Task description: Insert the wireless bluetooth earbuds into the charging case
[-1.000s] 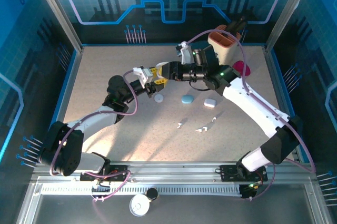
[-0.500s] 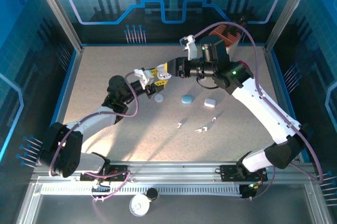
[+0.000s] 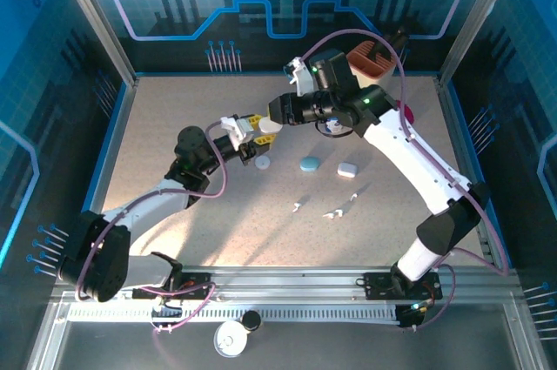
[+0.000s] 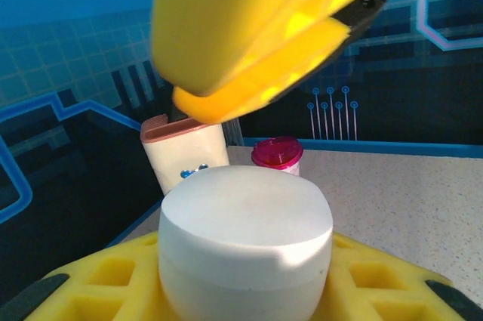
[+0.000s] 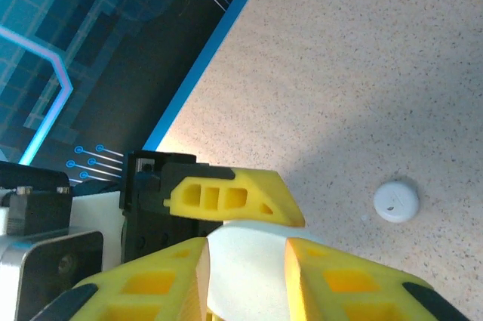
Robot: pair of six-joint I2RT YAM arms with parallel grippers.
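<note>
My main worry is the case (image 4: 245,215) itself. The left end effector (image 4: 245,274) has it pinched low down between partly closed fingers, up in the air above the counter (image 3: 174,126). A smooth, rounded shell like that could squirt out or twist if it is pushed off-centre.

The right end effector (image 5: 243,259) is right on top of it. From the left wrist, its yellow fingers hang just over the lid with a sliver of background between them and the case. From its own wrist, the white shell fills the gap between its narrowed fingers. I cannot tell whether it grips the case or only hovers over it. If it bears down or pries at the lid crookedly, I expect the case to rotate in the left grip or drop to the counter. The two sets of fingers are also crowded together, so a small misjudged move could knock one against the other.

The lid looks shut to me, so nothing can go in until it is opened.

The earbuds (image 3: 331,212) lie loose on the counter, a few tiny white pieces nearer the arm bases than the blue case (image 3: 310,164). They are well apart from both end effectors and below them. Small and stemmed as they are, I judge they will be easy to flick away or grab askew when I go down for them.
</note>
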